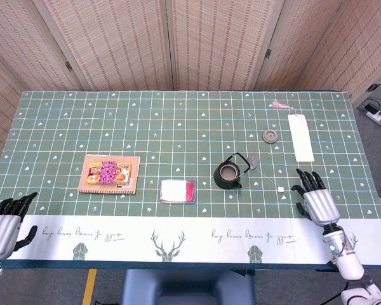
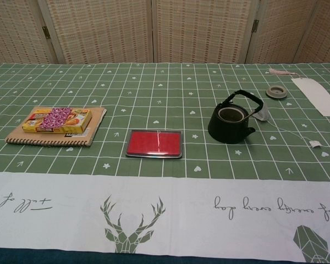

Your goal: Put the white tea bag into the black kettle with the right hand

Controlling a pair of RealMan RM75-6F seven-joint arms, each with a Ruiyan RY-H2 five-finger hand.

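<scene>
Head view
Right hand [image 1: 318, 202]: lower right of the frame, silver back with black fingers spread apart, holding nothing, just right of the string's small tag.
Left hand [image 1: 4, 222]: lower left corner, fingers apart, holding nothing.
Black kettle [image 1: 229, 174]: round, dark, lid off, arched handle, right of centre.
White tea bag [image 1: 254, 159]: pale pouch touching the kettle's upper right side, with a thin string running down-right to a small white tag.
Bench [image 1: 178, 121]: green grid cloth with tiny hearts and a white front band with deer prints.

Chest view
Red ink pad [image 2: 154, 143]: flat rectangle, glossy, centre.
Snack box [image 2: 57, 120]: colourful carton on a spiral notebook [image 2: 16, 135], left.
Kettle lid [image 2: 276, 92]: grey disc, upper right.
White bookmark [image 2: 319, 94]: long paper strip, right edge.
</scene>
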